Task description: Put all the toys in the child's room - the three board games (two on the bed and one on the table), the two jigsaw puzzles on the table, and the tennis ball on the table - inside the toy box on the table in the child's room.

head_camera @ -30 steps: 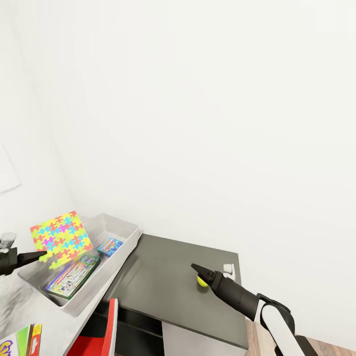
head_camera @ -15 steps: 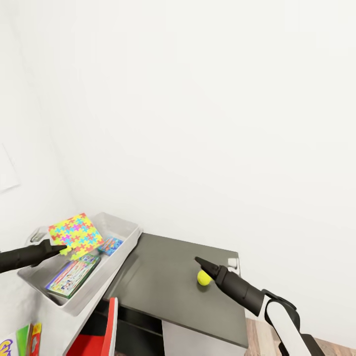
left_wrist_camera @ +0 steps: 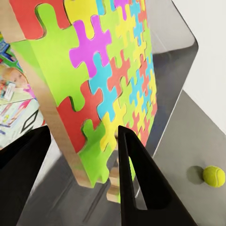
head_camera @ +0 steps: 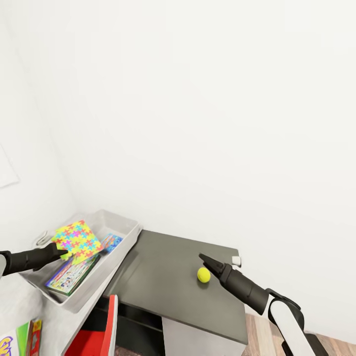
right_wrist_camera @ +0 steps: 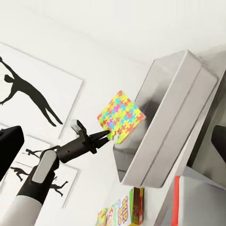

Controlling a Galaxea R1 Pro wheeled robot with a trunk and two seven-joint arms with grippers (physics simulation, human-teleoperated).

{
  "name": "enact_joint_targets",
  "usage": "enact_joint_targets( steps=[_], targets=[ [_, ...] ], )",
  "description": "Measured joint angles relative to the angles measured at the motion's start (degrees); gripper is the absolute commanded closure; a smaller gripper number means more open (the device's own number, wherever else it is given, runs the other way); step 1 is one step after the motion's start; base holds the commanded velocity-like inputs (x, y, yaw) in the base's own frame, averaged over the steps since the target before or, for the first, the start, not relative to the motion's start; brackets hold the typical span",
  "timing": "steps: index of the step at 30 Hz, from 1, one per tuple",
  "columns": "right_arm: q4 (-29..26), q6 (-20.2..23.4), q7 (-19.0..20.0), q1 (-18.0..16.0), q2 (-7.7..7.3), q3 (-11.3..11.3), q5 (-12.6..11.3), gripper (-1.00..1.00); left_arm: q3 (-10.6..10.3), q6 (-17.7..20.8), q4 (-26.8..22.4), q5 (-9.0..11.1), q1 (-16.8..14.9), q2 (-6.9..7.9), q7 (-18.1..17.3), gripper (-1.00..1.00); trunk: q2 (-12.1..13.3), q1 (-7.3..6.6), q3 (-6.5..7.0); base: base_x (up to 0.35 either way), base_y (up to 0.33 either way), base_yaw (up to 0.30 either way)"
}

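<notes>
Head view: over the last second the left hand (head_camera: pixel 63 252) has carried the jigsaw puzzle (head_camera: pixel 77 239) from above the left rim of the toy box (head_camera: pixel 126 228) to a spot over the box's middle, and lower. It now hangs tilted just above a board game (head_camera: pixel 70 273) lying flat on the box floor, so I judge release is close. The left arm reaches in level from the worktop's left edge. The right hand (head_camera: pixel 202 258) has drawn back from the tennis ball (head_camera: pixel 203 275), which now sits free on the dark lower worktop (head_camera: pixel 158 287), near its right edge. That hand's fingers are spread wide open, holding nothing, and its arm slopes up from the lower right. Another board game (head_camera: pixel 20 338) shows at the lower left corner.

Left wrist view: the 2 fingers (left_wrist_camera: pixel 139 183) pinch the puzzle's lower edge, and the ball (left_wrist_camera: pixel 213 176) lies well apart.

Right wrist view: the puzzle (right_wrist_camera: pixel 120 116) is gripped at 1 corner, beside the box wall (right_wrist_camera: pixel 162 132).
</notes>
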Motion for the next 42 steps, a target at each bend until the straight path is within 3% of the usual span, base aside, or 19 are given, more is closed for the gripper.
enact_joint_targets(
  steps=[8, 16, 31, 42],
  targets=[
    [0.0, 0.0, 0.1, 0.0, -0.07, 0.0, 0.0, -1.00, 0.1, -0.1, 0.1, 0.0, -0.2, -0.02, 3.5, 1.00, 0.0, 0.00, -0.75, 0.000, 0.000, 0.000],
    [0.0, 0.0, 0.1, 0.0, -0.07, 0.0, 0.0, -1.00, 0.7, -0.2, 0.1, 0.0, -0.5, -0.09, 4.3, 1.00, 0.0, 0.00, -1.50, 0.000, 0.000, 0.000],
    [0.0, -0.1, 0.2, 0.0, -0.07, 0.0, 0.0, -1.00, 4.6, -0.5, 0.2, -0.1, -1.5, -0.29, 6.5, 1.00, 0.0, 0.00, -2.91, 0.000, 0.000, 0.000],
    [0.1, 0.0, 0.2, 0.0, -0.07, -0.1, 0.1, -1.00, 5.4, -3.1, 0.2, 0.0, -1.6, -1.34, 7.0, 1.00, 0.0, 0.00, -3.94, 0.000, 0.000, 0.000]
  ],
)
